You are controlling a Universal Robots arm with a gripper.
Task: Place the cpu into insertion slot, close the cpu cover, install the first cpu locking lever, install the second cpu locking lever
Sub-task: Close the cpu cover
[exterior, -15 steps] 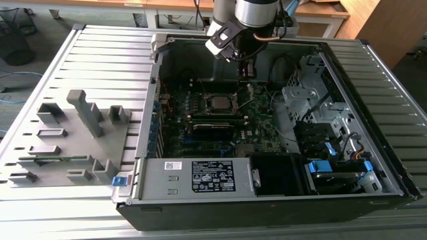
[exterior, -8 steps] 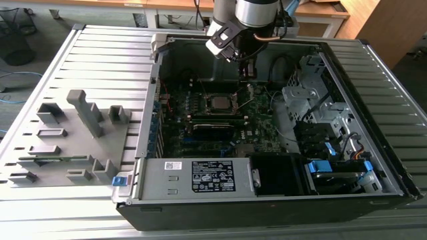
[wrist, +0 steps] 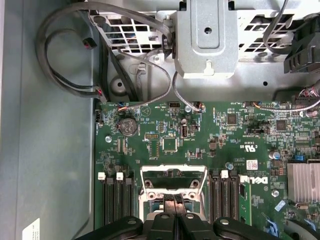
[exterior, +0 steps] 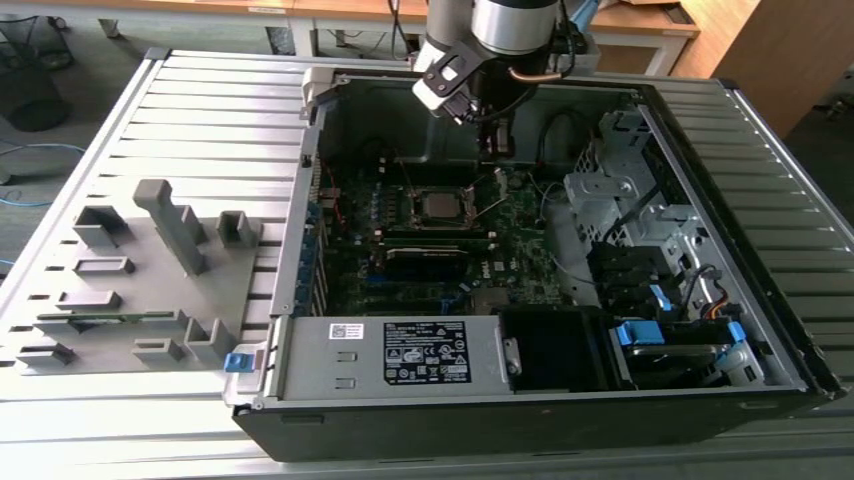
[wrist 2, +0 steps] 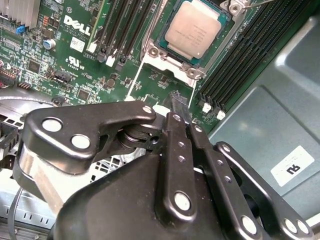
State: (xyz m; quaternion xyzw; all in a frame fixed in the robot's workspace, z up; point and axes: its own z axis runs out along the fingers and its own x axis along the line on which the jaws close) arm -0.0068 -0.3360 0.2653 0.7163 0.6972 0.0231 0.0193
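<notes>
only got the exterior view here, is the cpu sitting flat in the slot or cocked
Observer: Flat. In the second wrist view the cpu looks level inside the insertion slot.
Operator: cover shut over it?
Observer: No. In the first wrist view the cpu cover stands raised off the slot.
Operator: gripper open or closed
Observer: Shut. In the first wrist view the gripper sits right at the cover's edge; whether it touches, I cannot tell.

From where I stand: one computer case (exterior: 534, 430), one motherboard (exterior: 527, 215), one cpu (wrist 2: 194, 30), one insertion slot (wrist 2: 161, 39), one power supply (exterior: 387, 355), one grey fixture board (exterior: 254, 300).
</notes>
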